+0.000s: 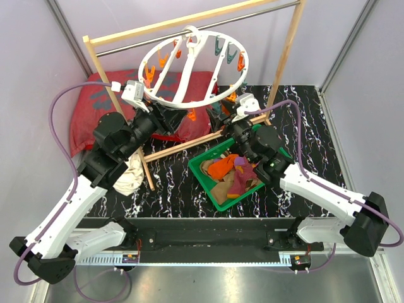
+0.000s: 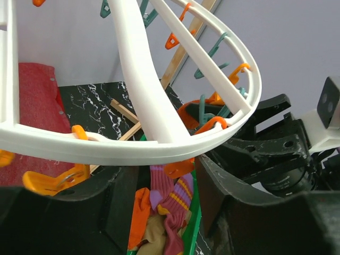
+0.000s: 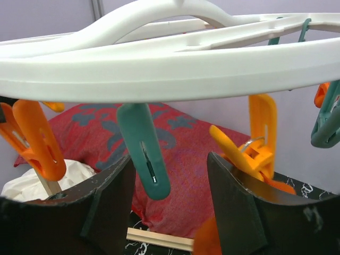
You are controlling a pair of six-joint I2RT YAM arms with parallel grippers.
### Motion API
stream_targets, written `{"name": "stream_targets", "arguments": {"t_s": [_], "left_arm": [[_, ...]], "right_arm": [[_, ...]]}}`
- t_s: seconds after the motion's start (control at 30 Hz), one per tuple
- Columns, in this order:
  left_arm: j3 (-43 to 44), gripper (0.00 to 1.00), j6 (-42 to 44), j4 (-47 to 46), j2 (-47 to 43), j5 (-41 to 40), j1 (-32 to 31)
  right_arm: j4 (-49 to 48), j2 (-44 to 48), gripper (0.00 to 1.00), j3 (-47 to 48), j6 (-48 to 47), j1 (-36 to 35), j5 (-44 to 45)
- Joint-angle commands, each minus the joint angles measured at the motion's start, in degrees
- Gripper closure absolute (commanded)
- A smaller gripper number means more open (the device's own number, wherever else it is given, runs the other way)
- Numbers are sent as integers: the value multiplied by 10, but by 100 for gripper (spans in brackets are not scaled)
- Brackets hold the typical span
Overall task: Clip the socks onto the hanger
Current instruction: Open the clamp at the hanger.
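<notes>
The white ring hanger [image 1: 189, 95] hangs tilted from the rack, with orange and teal clips under its rim. The socks lie in a green basket [image 1: 203, 178]: an orange one [image 1: 222, 166], a purple striped one [image 1: 243, 172] and a tan one [image 1: 221, 188]. My left gripper [image 1: 163, 115] is open under the ring's near-left rim [image 2: 133, 146]. Between its fingers I see an orange clip [image 2: 178, 169] and, lower down, the purple striped sock [image 2: 172, 199]. My right gripper [image 1: 228, 113] is open under the right rim [image 3: 159, 74], with a teal clip [image 3: 144, 154] between its fingers [image 3: 170, 159] and an orange clip [image 3: 255, 143] beside the right one.
A wooden-post rack with a metal bar [image 1: 202, 26] carries the hanger; its base rail [image 1: 183, 146] crosses the table. A red cushion [image 1: 95, 107] lies at the back left. A white cloth [image 1: 129, 178] lies under the left arm. An orange blur [image 3: 215, 239] sits low in the right wrist view.
</notes>
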State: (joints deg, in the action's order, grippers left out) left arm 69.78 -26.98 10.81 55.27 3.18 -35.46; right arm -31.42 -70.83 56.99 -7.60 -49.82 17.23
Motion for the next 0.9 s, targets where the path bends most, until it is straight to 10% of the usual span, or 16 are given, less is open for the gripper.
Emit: {"name": "stream_targets", "arguments": {"t_s": [0.0,0.37,0.63,0.87], "left_arm": [[34,51,10,-22,1,-15,-1],[37,52,9,-22,3,-7,-1],[42,52,7,-17,-2,-1,-1],[74,44,6,19,-7,31,-1]], "right_arm": [[24,31,36,20,11,20,-80],[59,31,50,47,10,24,-146],[79,45,87,47,25,23,-162],[150,52,100,79,60,24,-224]]}}
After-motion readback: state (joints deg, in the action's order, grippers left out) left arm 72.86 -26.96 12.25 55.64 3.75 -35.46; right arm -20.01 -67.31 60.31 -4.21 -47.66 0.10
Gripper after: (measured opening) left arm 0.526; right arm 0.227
